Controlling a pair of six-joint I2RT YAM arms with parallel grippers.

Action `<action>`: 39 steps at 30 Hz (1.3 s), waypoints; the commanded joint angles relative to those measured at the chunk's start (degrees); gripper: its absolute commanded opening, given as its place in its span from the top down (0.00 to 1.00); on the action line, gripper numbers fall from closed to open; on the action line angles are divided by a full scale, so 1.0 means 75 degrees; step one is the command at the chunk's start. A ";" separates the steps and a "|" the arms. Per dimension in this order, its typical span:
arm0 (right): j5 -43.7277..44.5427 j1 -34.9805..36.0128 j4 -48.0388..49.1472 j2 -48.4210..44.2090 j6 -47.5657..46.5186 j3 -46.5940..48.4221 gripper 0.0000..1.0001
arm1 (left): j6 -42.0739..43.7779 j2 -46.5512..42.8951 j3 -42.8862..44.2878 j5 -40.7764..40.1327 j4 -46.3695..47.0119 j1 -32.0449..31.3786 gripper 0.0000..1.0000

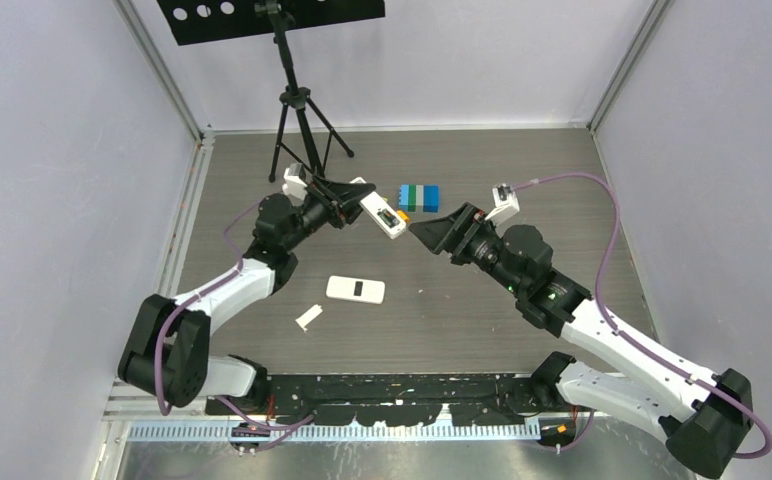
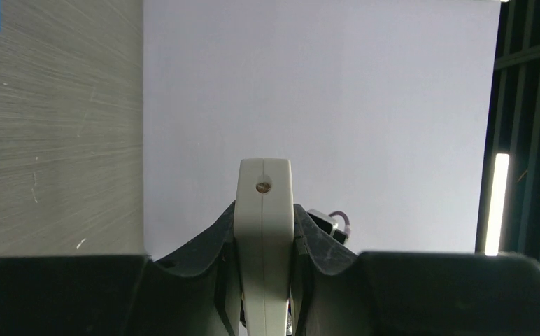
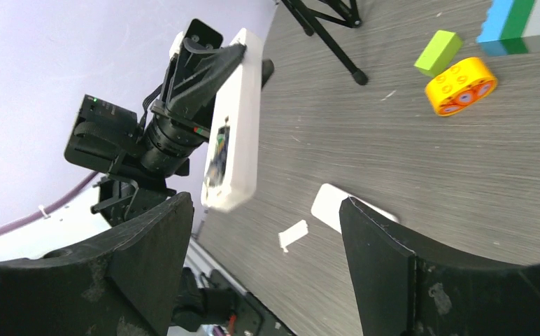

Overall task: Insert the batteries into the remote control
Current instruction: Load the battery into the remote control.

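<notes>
My left gripper (image 1: 350, 203) is shut on a white remote (image 1: 383, 216) and holds it above the table, tilted. In the left wrist view the remote (image 2: 264, 231) stands edge-on between the fingers. In the right wrist view the remote (image 3: 233, 126) shows an open battery compartment (image 3: 218, 152) with dark, greenish contents that I cannot make out. My right gripper (image 1: 428, 232) is open and empty just right of the remote's end, its fingers (image 3: 155, 245) spread wide. No loose batteries show.
A second white remote (image 1: 355, 290) lies flat at the centre, with a small white battery cover (image 1: 308, 317) to its left. Blue and green blocks (image 1: 419, 197), an orange round block (image 3: 461, 85) and a green block (image 3: 438, 52) lie behind. A tripod (image 1: 297, 110) stands at the back.
</notes>
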 commanded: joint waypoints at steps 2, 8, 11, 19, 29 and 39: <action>-0.0461 0.0022 0.1987 0.0395 0.1116 -0.0220 0.18 | -0.0054 -0.0496 0.0180 -0.0013 -0.0074 -0.0082 1.00; -0.0605 0.0024 0.2859 0.0824 0.1782 -0.0376 0.18 | -0.0266 -0.0460 0.0070 -0.0002 0.0164 -0.0088 1.00; -0.0687 0.0019 0.3058 0.0951 0.1822 -0.0311 0.19 | -0.0272 -0.0471 0.0048 0.0015 0.0159 -0.0082 1.00; -0.0827 0.0018 0.3119 0.1312 0.1935 -0.0228 0.25 | -0.0345 -0.0506 0.0032 0.0010 0.0240 -0.0088 1.00; -0.0881 0.0016 0.3197 0.1786 0.2022 -0.0140 0.40 | -0.0476 -0.0554 -0.0009 0.0157 0.0358 -0.0082 1.00; -0.0996 0.0015 0.3285 0.2240 0.2314 -0.0256 0.72 | -0.0197 -0.0772 0.0131 0.0289 0.0423 -0.0082 1.00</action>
